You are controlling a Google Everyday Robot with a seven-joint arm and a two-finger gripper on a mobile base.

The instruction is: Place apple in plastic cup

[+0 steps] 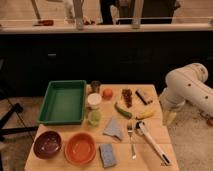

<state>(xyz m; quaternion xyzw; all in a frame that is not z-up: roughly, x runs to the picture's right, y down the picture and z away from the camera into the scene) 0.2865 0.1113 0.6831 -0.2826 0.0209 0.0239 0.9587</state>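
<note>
**Gripper point(169, 118) open and empty, off the table's edge**

Hanging fingers-down just off the side edge of the wooden table point(156, 122), jaws spread wide, nothing between them.

Nearest it: a yellow banana-like piece point(145, 114), a dark bar point(143, 96), and a white-handled utensil point(151, 141) beside a fork point(131, 137).

Farther across – a green pepper point(122, 110), a brown snack point(127, 96), a blue-grey cloth point(114, 129), a blue sponge point(107, 154).

Beyond those, well apart from the gripper, the apple point(107, 93) on bare tabletop, with snack and bar lying between.

Just past the apple, three cups in a column: dark cup point(95, 85), white cup point(94, 100), then the plastic cup point(94, 117), upright – near the cloth.

Farthest off: green tray point(63, 101), orange bowl point(80, 148), maroon bowl point(48, 144).
</note>
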